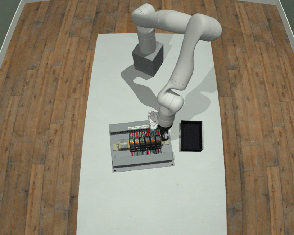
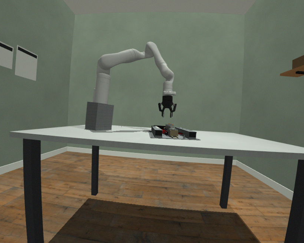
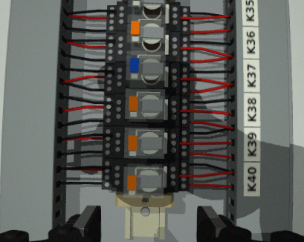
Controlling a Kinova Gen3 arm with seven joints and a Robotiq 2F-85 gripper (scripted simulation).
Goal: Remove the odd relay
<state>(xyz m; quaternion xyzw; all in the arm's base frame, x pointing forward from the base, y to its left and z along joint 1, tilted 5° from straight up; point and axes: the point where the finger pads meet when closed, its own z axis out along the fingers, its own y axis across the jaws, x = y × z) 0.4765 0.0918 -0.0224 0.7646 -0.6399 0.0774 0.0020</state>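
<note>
The grey relay panel (image 1: pixel 141 146) lies flat on the white table and also shows in the side view (image 2: pixel 173 133). A row of relays sits on its rail. One relay has a blue button (image 1: pixel 142 141), the third from the left; the others have orange buttons. In the wrist view the blue-button relay (image 3: pixel 146 70) sits beside label K37, well ahead of my fingers. My gripper (image 1: pixel 164 135) (image 2: pixel 167 113) is open and empty. It hangs above the right end of the row, clear of the relays. Its fingertips frame the beige end clamp below the K40 relay.
The black parts tray (image 1: pixel 191 135) stands empty on the table just right of the panel. The arm's grey base block (image 1: pixel 147 59) is at the back of the table. Red and black wires (image 3: pixel 206 111) run from both sides of the relays.
</note>
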